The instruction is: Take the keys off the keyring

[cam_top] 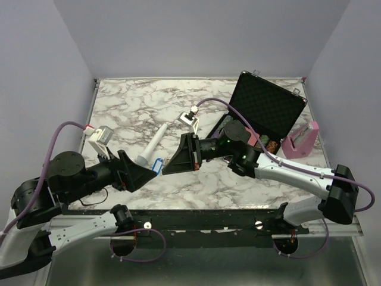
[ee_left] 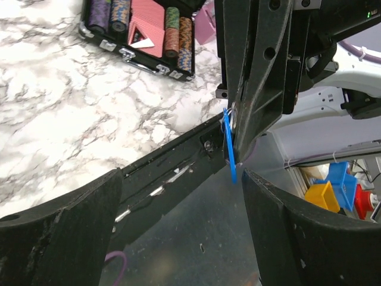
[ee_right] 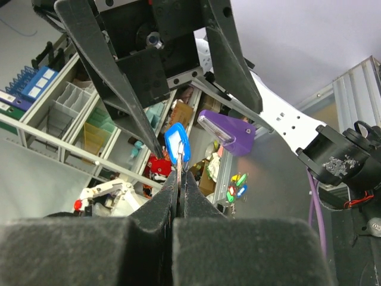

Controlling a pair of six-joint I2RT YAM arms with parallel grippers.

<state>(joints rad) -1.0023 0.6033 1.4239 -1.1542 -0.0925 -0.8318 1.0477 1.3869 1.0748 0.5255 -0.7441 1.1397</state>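
Note:
The key with the blue head hangs in the air above the table, between my two grippers. My right gripper is shut on a thin silvery metal piece right under the blue head; it looks like the keyring edge-on. In the left wrist view the key shows edge-on at the right gripper's tips, with a silvery loop beside it. My left gripper is open, its fingers wide apart on either side of the key, touching nothing.
A white stick-like tool lies on the marble table behind the grippers. An open black case with poker chips stands at the back right, a pink object beside it.

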